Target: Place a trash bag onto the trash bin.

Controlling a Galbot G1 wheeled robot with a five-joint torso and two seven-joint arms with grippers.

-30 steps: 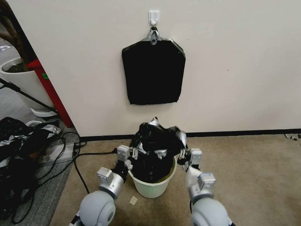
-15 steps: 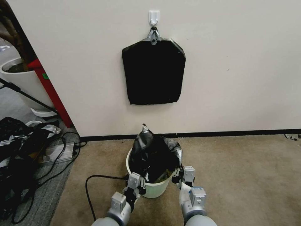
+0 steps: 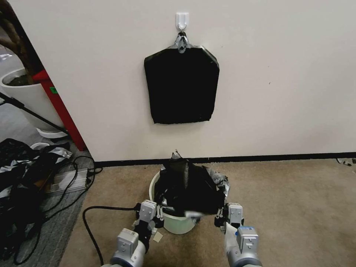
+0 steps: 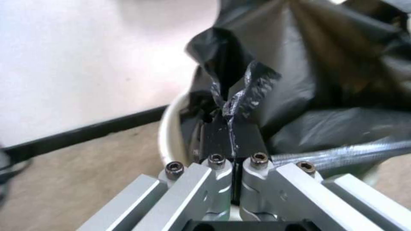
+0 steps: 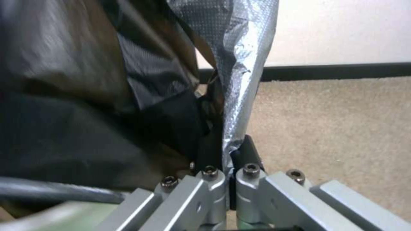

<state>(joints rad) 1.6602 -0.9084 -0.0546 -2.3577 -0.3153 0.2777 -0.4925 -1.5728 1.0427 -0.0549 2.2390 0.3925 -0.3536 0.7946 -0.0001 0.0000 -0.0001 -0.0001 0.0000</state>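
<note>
— While both arms crouch low, the left gripper [image 4: 233, 136] pinches the trash bag [image 3: 189, 185] hem at the trash bin [image 3: 178, 224] near-left rim!
— And the right gripper [image 5: 227, 154] clamps the hem on the bin's right side, just outside the rim.
— So the bag mouth stretches left-to-right across the bin, bulk heaped above it.

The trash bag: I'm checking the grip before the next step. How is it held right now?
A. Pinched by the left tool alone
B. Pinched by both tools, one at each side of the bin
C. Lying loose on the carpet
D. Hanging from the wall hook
B: the left tool and the right tool are each shut on the trash bag film, at either side of the trash bin.
</note>
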